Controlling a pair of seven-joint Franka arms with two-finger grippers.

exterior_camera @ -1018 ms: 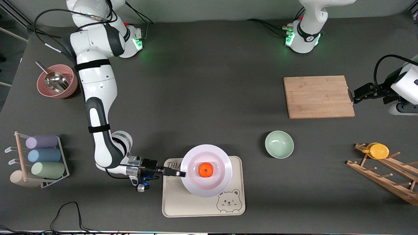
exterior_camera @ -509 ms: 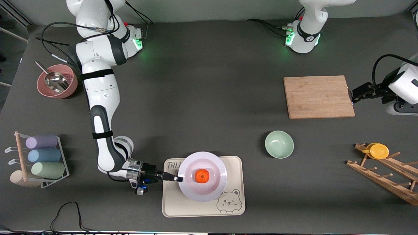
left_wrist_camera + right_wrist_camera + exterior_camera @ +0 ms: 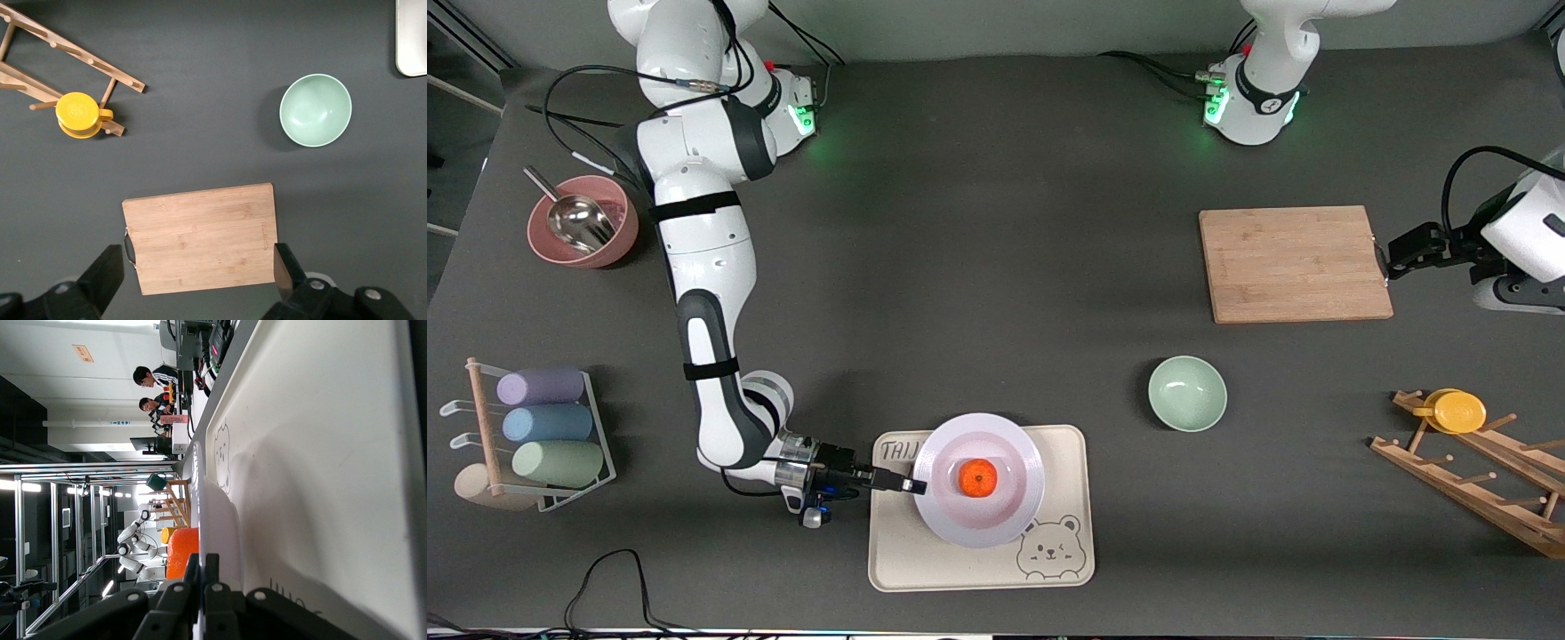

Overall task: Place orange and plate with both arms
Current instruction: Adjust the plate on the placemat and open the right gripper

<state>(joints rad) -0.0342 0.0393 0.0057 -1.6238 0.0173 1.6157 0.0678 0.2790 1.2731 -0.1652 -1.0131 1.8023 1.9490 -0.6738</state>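
A dark grey table [image 3: 996, 267] stands in the room (ceiling strip lights [image 3: 13, 485] glow over metal framing).

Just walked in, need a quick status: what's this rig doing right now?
The right gripper is shut on the rim of the plate, which sits on the cream bear tray with the orange in its middle. The left gripper hangs open in the air beside the wooden cutting board, waiting at its end of the table.
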